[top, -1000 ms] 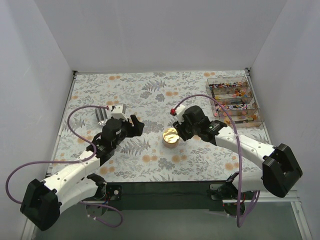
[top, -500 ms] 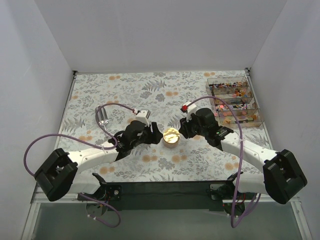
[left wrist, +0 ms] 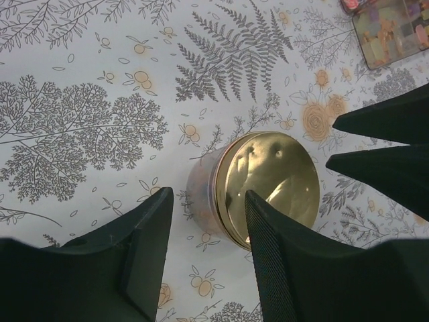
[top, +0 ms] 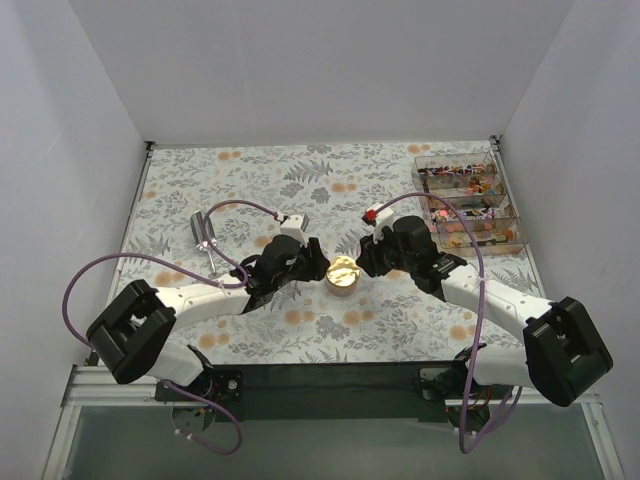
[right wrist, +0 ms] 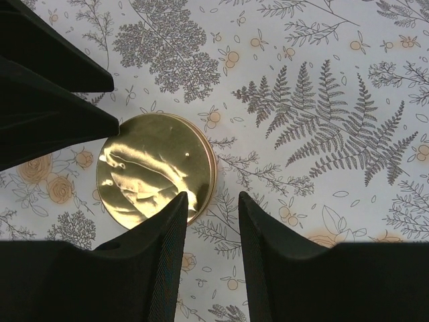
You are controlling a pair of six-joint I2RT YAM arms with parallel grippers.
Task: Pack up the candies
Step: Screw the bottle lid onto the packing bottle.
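Observation:
The candies [top: 462, 203] lie as a mix of small coloured sweets inside a clear compartment box [top: 506, 243] at the back right; a corner of the box [left wrist: 392, 27] shows in the left wrist view. A small round jar with a gold lid [top: 342, 272] stands mid-table. My left gripper [top: 314, 266] is at the jar's left side, open, one finger [left wrist: 271, 255] overlapping the lid [left wrist: 268, 181] and the jar's side just ahead of the gap. My right gripper [top: 364, 259] is at the jar's right, open, its left finger [right wrist: 164, 248] over the lid's [right wrist: 151, 168] edge. Neither holds anything.
A small silvery tool [top: 203, 232] lies on the floral cloth at the left. White walls enclose the table on three sides. The two grippers face each other across the jar; the other arm's black fingers [left wrist: 392, 144] fill the right of the left wrist view.
My left arm swung right, from the left side of the table up to the jar, and its jaws narrowed. The right gripper stayed to the right of the jar.

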